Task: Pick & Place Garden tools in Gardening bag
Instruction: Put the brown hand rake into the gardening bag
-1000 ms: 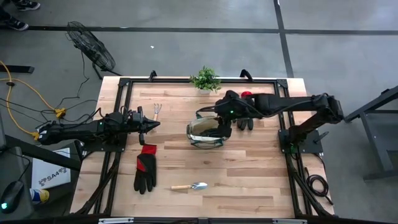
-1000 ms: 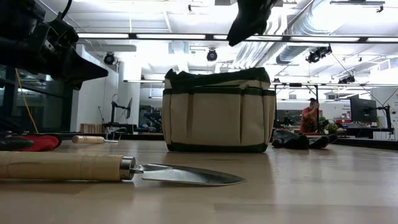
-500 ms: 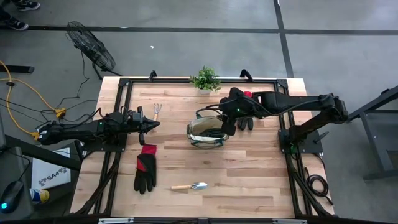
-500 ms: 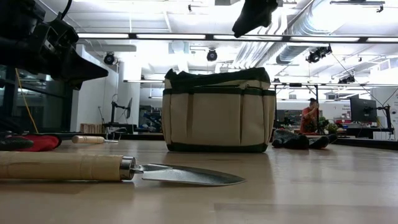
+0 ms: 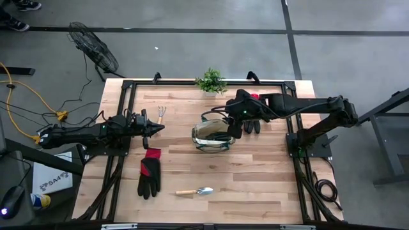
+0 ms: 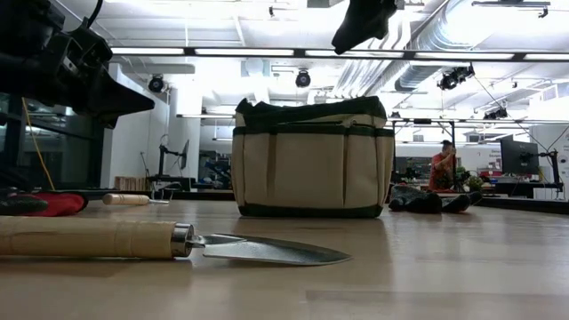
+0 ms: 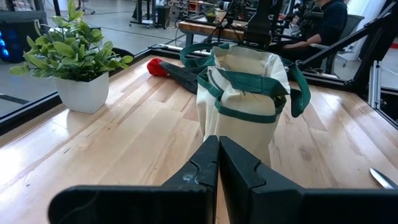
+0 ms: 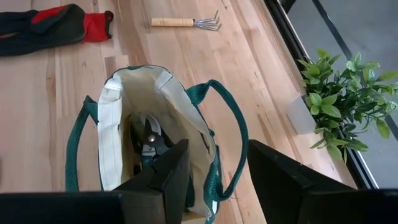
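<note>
your right gripper (image 5: 234, 126) hangs above the far-right rim of the gardening bag (image 5: 211, 135), arm stretched in from the right edge of the table (image 5: 255, 179); its 2 fingers (image 8: 163, 180) stand apart with nothing between them, pointing down into the bag's open mouth. your left gripper (image 5: 158, 128) waits at the left side of the table, arm lying low and level, fingers (image 7: 205, 168) pressed together and empty, pointed toward the bag. item 1, the bag: upright near the table's middle, mouth open, green loop handles flopped outward; the right wrist view shows dark-handled pruning shears (image 8: 147, 144) lying inside it. item 2, glove (image 5: 252, 124) with red cuff: on the table just right of the bag, partly under your right arm. item 3, second glove (image 5: 149, 171): front left, well apart from the bag. item 4, trowel (image 5: 195, 191): near the front edge. item 5, hand rake (image 5: 162, 113): far left, just beyond your left gripper. potted plant (image 5: 211, 81): at the far edge.
</note>
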`<state>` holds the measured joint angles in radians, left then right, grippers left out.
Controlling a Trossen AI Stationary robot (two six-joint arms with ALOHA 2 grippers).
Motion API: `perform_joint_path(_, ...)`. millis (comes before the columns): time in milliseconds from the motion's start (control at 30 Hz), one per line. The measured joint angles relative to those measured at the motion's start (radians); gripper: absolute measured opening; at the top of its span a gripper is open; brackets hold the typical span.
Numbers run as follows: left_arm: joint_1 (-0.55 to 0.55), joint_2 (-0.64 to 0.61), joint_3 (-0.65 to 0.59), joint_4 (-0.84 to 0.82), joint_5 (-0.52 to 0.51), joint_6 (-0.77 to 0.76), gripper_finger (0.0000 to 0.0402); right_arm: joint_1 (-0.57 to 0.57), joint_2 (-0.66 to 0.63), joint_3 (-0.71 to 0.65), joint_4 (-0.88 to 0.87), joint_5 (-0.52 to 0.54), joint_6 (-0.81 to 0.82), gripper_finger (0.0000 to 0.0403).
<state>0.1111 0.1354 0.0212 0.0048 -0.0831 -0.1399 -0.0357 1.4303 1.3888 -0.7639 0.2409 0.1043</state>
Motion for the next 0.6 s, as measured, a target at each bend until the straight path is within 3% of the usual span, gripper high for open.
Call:
perform_joint_path(367,0.000,0.000,0.006,0.004,-0.096,-0.065,0.0010,-0.010,-0.035,-0.002,-0.015,0.038,-0.003,0.0153)
perform_joint_path(600,0.000,0.000,0.067,-0.136,-0.232,-0.144,0.0010,-0.050,-0.180,-0.168,0.118,0.042,0.020,0.0153)
